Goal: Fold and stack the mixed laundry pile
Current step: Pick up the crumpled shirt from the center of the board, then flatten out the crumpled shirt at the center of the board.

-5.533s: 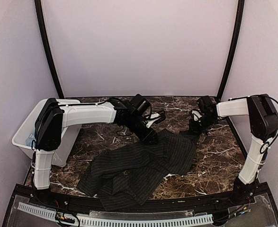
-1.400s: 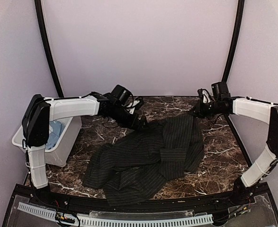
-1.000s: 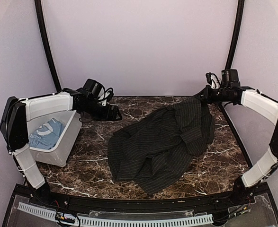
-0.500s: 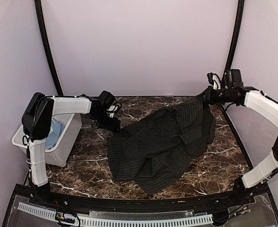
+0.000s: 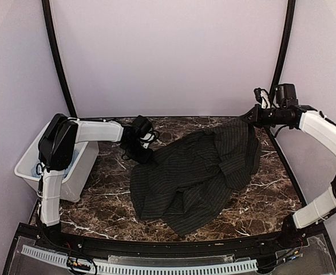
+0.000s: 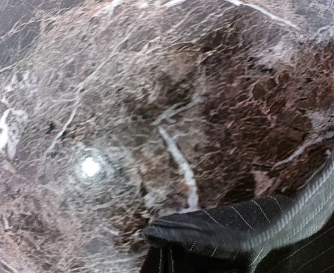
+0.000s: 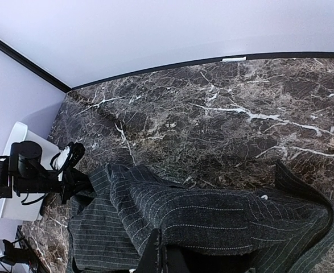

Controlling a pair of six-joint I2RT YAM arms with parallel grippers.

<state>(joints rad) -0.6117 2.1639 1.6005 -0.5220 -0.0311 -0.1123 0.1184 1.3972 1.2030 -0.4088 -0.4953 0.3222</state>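
The black pinstriped shirt (image 5: 196, 172) lies crumpled on the dark marble worktop (image 5: 265, 195). It spreads from the centre of the overhead view towards the upper right, with one corner pointing at the bottom edge of the frame. Its upper-right part is held up off the surface. The right pincer (image 5: 249, 118), high at the right of the frame near the black corner post, is closed on the cloth. The fabric slopes down from it to the rest of the garment. In the right wrist view the striped cloth bunches at the bottom centre, where the closed fingers meet, and drapes away to both sides in thick folds.

The left pincer (image 5: 141, 156) sits low at the shirt's upper-left edge, left of centre in the overhead view. Its jaws are closed. The left wrist view shows a folded hem of pinstriped cloth pinched at the bottom centre, right where they meet, so it has hold of that edge. Bare marble fills the rest of that view.

A white plastic bin (image 5: 26, 163) stands at the left edge of the worktop, apart from the shirt and partly hidden behind the left arm
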